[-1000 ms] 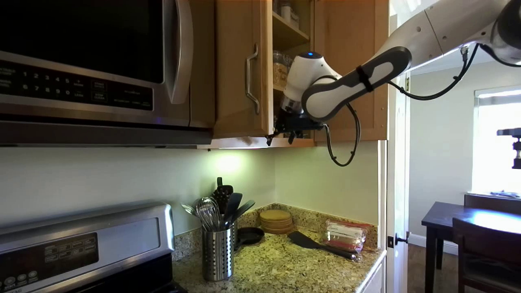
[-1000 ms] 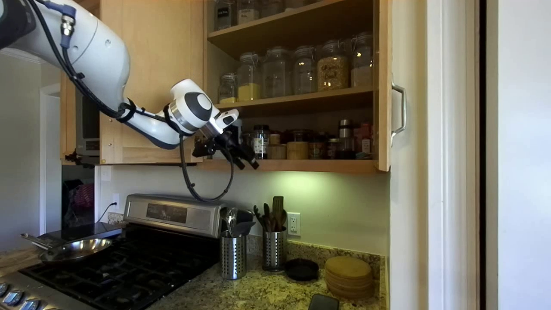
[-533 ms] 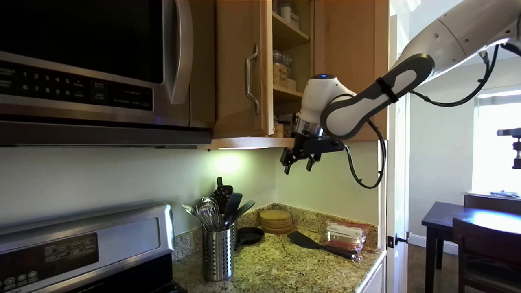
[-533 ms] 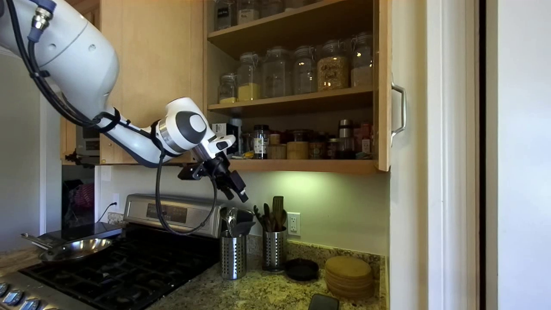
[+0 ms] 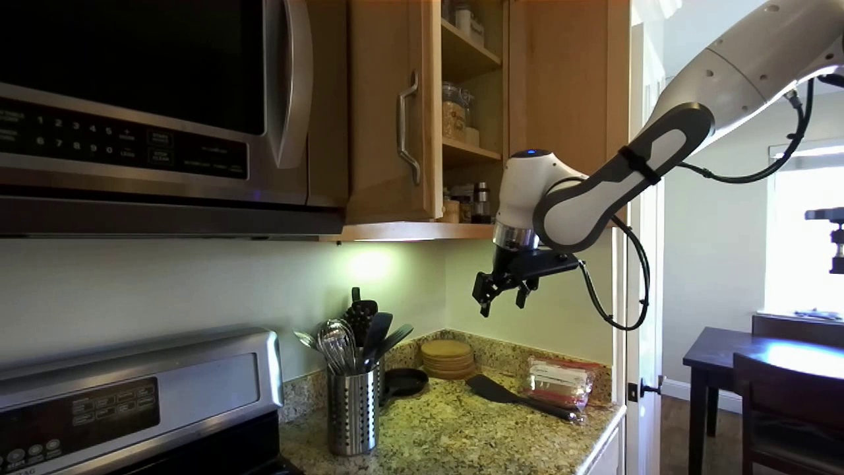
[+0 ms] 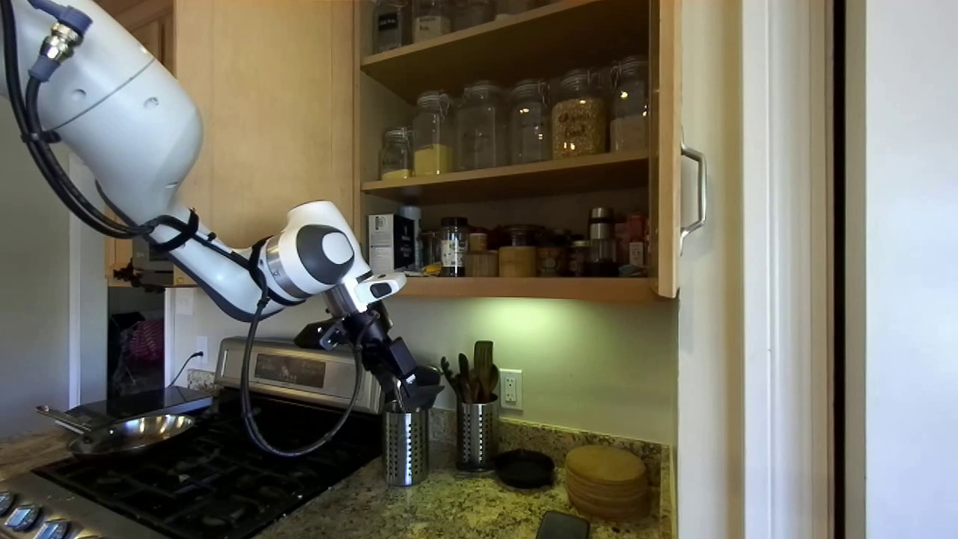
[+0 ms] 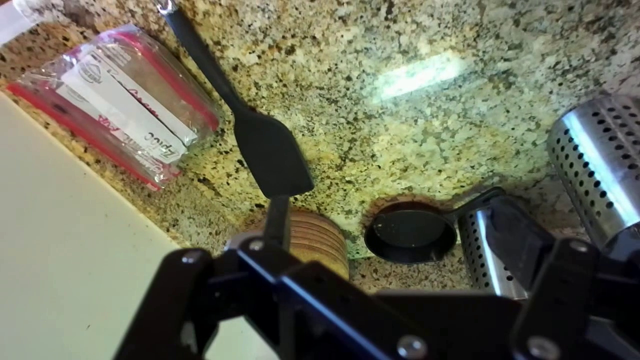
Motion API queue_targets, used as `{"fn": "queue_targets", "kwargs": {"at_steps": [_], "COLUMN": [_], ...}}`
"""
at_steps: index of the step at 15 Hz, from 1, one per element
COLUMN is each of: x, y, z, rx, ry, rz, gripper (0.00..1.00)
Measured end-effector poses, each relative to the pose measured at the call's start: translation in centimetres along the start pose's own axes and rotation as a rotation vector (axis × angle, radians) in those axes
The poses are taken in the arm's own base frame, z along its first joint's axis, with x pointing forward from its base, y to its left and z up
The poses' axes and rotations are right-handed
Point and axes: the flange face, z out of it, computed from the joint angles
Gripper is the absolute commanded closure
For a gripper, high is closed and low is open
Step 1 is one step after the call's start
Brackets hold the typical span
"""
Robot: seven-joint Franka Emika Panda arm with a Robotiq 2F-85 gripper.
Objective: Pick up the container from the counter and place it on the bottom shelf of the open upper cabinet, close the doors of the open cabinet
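In an exterior view, the container [image 6: 453, 247], a slim jar with a dark cap and pale label, stands upright at the front of the bottom shelf [image 6: 524, 288], among other jars. Both doors of the upper cabinet [image 6: 509, 49] stand open: the left door [image 5: 382, 119] shows its outer face and handle, the right door [image 5: 567, 99] its inner face. Below the shelf, in the air over the granite counter [image 7: 425, 140], hangs my gripper [image 5: 503, 307]. Its fingers are wide apart with nothing between them, as the wrist view also shows.
Perforated steel utensil holders [image 5: 354, 412] rise from the counter near the stove [image 6: 224, 449]. Around them lie a small black pan [image 7: 410, 232], a stack of round boards [image 6: 606, 479], a black spatula [image 7: 272, 150] and a plastic bag pack [image 7: 130, 100]. A microwave [image 5: 132, 152] hangs beside the cabinet.
My gripper has dropped from the front of the bottom shelf and drawn back from the cabinet, staying open. The shelf's jar and both doors have not moved.
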Motion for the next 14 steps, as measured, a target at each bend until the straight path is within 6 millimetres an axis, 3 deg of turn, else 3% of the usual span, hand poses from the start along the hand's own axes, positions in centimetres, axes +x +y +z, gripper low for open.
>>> {"fn": "queue_targets", "kwargs": {"at_steps": [6,14], "x": [-0.1,-2.7], "y": [-0.5,2.8], "z": [-0.7,-7.6], "rx": [0.030,0.235], "ry": [-0.007,0.018], "rz": [-0.053,-0.248], "gripper": [0.00,0.00]}}
